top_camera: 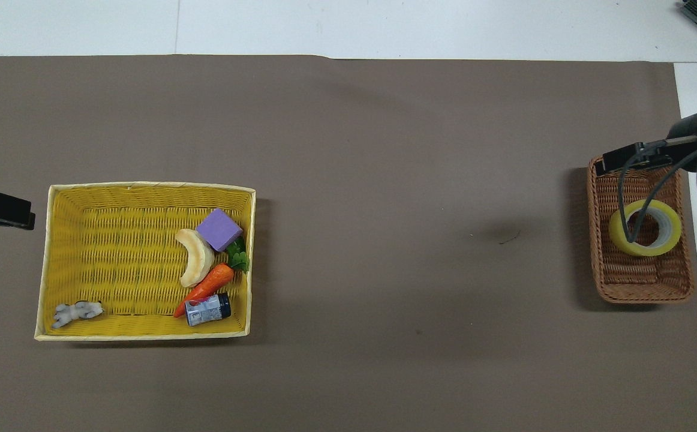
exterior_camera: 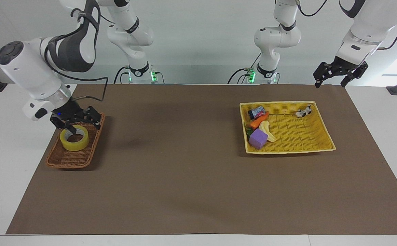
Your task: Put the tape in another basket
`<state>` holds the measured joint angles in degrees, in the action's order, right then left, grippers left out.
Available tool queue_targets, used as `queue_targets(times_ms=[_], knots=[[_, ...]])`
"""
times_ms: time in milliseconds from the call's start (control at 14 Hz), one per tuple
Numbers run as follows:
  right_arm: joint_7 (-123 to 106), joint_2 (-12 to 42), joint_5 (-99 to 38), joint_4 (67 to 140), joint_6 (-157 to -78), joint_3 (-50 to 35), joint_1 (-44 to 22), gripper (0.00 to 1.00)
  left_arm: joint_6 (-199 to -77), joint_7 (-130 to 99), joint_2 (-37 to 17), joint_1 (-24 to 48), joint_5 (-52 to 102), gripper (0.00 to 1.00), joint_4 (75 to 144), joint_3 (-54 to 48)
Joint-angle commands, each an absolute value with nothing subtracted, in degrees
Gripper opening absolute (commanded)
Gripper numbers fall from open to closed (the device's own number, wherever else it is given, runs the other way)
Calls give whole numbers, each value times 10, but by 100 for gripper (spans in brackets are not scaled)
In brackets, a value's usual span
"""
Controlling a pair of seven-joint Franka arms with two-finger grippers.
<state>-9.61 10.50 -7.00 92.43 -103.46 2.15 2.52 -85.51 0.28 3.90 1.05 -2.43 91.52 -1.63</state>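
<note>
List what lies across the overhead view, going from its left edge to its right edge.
Left gripper → yellow basket with its toys → bare brown mat → wicker basket holding the tape, with the right gripper over its end.

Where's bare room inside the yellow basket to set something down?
The yellow basket is bare across its middle and the half toward the left arm's end, apart from a small grey toy in one corner. It is crowded along the wall nearest the table's middle: purple block, banana, carrot, small can.
</note>
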Motion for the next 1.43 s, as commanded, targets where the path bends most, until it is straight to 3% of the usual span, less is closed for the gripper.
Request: queue_targets(times_ms=[0, 357, 714, 1071, 1357], knots=[[13, 65, -40, 961, -1035, 22, -25, 100, -845, 6, 37, 11, -31, 100, 904, -16], [161, 46, -27, 943, -995, 22, -76, 100, -845, 6, 37, 11, -31, 100, 904, -16], [147, 5, -26, 883, -914, 48, -40, 100, -845, 6, 37, 11, -31, 100, 904, -16], [143, -60, -14, 891, -832, 55, -17, 100, -846, 6, 37, 11, -31, 100, 904, -16], [120, -79, 0, 925, -836, 58, -16, 100, -846, 6, 37, 11, -31, 100, 904, -16]])
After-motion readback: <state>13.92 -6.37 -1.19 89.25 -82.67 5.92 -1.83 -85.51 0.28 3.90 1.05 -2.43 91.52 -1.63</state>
